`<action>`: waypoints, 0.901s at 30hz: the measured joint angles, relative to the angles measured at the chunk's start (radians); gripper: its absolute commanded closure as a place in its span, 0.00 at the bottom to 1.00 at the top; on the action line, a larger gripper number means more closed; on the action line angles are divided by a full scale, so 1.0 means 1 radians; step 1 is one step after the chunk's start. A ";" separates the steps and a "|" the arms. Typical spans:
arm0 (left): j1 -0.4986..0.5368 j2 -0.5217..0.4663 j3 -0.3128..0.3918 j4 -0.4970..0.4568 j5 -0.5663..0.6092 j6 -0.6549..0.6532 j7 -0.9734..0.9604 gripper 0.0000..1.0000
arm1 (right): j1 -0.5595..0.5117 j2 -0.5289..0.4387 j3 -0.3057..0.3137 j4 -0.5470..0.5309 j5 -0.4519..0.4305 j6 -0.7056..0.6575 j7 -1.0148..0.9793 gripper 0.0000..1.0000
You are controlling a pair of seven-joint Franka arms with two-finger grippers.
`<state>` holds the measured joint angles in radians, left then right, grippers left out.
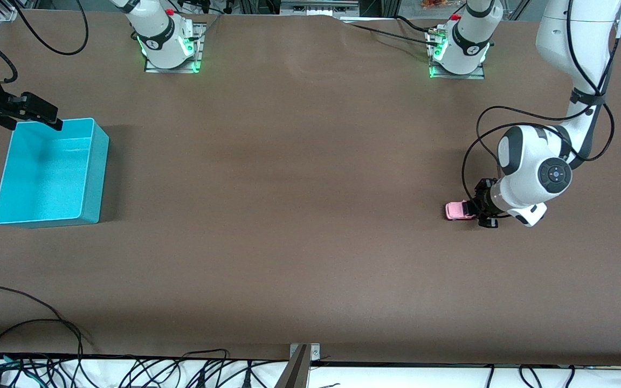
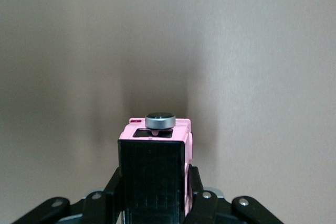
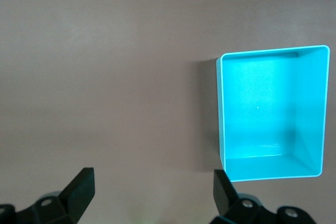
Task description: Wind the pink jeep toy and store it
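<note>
One step looks done, the left gripper [image 1: 476, 211] clamped on the tiny boxy pink jeep toy [image 1: 457, 210] just above the brown table [image 1: 299, 215]; winding and storing in the empty turquoise plastic bin [image 1: 95, 178] remain, where the right gripper [image 1: 38, 114] waits spread wide.

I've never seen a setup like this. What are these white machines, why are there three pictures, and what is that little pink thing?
The white machines are two robot arms bolted along one edge of a brown table. Each ends in a two-finger gripper. The wide picture comes from a high camera facing the robots. The other two come from small cameras on each arm's wrist, looking past its fingers.

The left gripper is just above the table toward its own end, shut on the pink jeep toy. Its wrist camera shows the jeep up close, pinched between the black fingers.

The right arm waits. The right gripper hangs open at one corner of the empty turquoise bin; its wrist view shows that bin from above.
</note>
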<state>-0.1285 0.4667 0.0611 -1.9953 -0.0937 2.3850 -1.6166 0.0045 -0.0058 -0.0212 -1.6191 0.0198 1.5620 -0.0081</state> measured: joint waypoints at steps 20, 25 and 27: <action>-0.142 0.011 -0.008 -0.020 0.000 0.044 -0.116 0.84 | 0.000 0.001 0.000 0.000 0.000 0.002 0.000 0.00; -0.150 0.021 -0.008 -0.043 0.000 0.095 -0.141 0.84 | 0.000 0.002 0.000 0.000 0.000 0.003 0.000 0.00; -0.150 0.022 -0.008 -0.043 0.000 0.099 -0.145 0.84 | 0.000 0.002 0.000 0.000 0.000 0.003 0.000 0.00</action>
<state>-0.2780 0.4885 0.0534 -2.0387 -0.0937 2.4837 -1.7611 0.0046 -0.0037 -0.0211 -1.6191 0.0198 1.5649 -0.0081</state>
